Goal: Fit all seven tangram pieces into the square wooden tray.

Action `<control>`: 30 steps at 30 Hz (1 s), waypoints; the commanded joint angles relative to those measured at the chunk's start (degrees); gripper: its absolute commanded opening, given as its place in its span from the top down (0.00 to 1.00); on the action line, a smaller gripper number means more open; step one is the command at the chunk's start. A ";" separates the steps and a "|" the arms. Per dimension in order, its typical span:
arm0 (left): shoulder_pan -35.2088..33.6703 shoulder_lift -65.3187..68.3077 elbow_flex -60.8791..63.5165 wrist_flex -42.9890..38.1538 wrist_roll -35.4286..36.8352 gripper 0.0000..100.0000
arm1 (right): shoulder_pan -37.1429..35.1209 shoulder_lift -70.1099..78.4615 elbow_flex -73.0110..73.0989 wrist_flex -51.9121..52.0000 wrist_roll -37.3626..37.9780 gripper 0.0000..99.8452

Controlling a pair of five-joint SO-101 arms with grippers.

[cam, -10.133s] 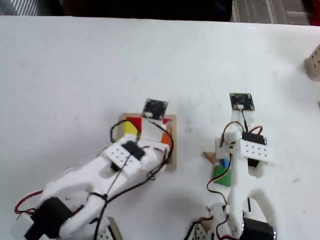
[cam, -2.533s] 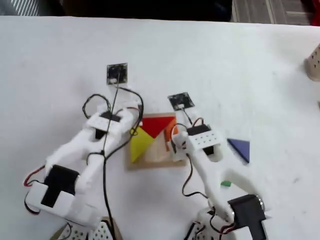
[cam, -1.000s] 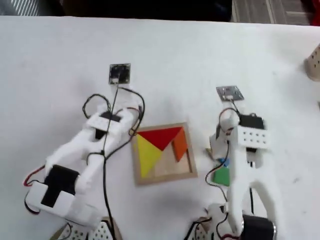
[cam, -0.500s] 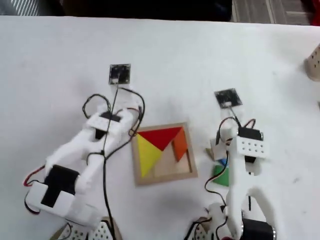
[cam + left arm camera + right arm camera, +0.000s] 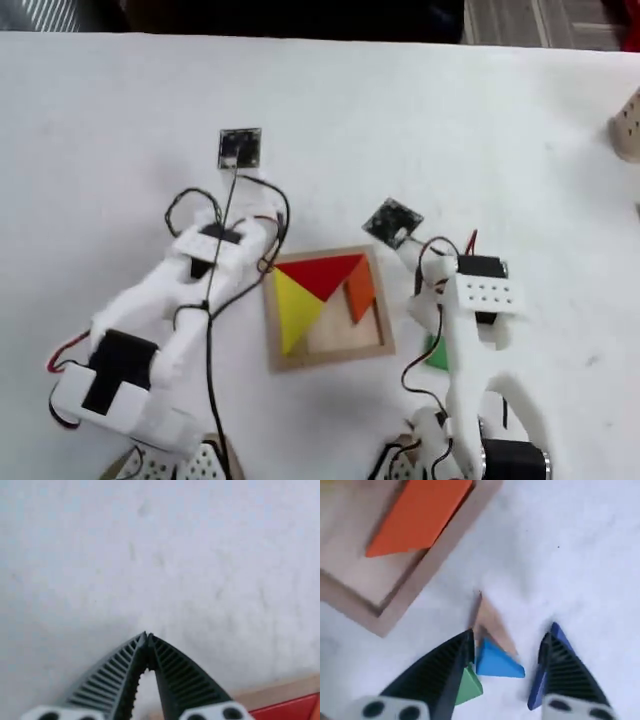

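Observation:
The square wooden tray (image 5: 330, 352) lies between the two arms and holds a red triangle (image 5: 322, 275), a yellow triangle (image 5: 292, 305) and an orange parallelogram (image 5: 360, 292). My left gripper (image 5: 146, 636) is shut on nothing, over bare table just past the tray's far left corner. My right gripper (image 5: 507, 640) is open beside the tray's right side (image 5: 416, 580). A light blue triangle (image 5: 495, 663) and a tan triangle (image 5: 490, 622) lie between its fingers. A green piece (image 5: 469, 687) and a dark blue piece (image 5: 555, 642) sit at the two fingers. The green piece (image 5: 434, 352) peeks out under the right arm.
A tan perforated object (image 5: 628, 125) stands at the table's far right edge. Open white tabletop stretches beyond the tray and both arms. Loose cables hang along the left arm (image 5: 215, 255) near the tray's left side.
My right arm has swung left, closer to the tray, over the loose pieces. The left arm and the tray have stayed where they were over the last second.

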 commanded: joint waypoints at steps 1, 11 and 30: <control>0.31 -0.66 -0.09 0.35 -0.70 0.98 | -0.66 3.21 -0.44 0.48 3.25 0.77; 0.31 -0.66 -0.09 0.35 -0.70 0.98 | -0.40 20.00 -9.67 -0.31 3.69 0.77; 0.40 -0.66 -0.09 0.35 -0.70 0.98 | -0.22 20.44 -10.55 -4.18 3.52 0.97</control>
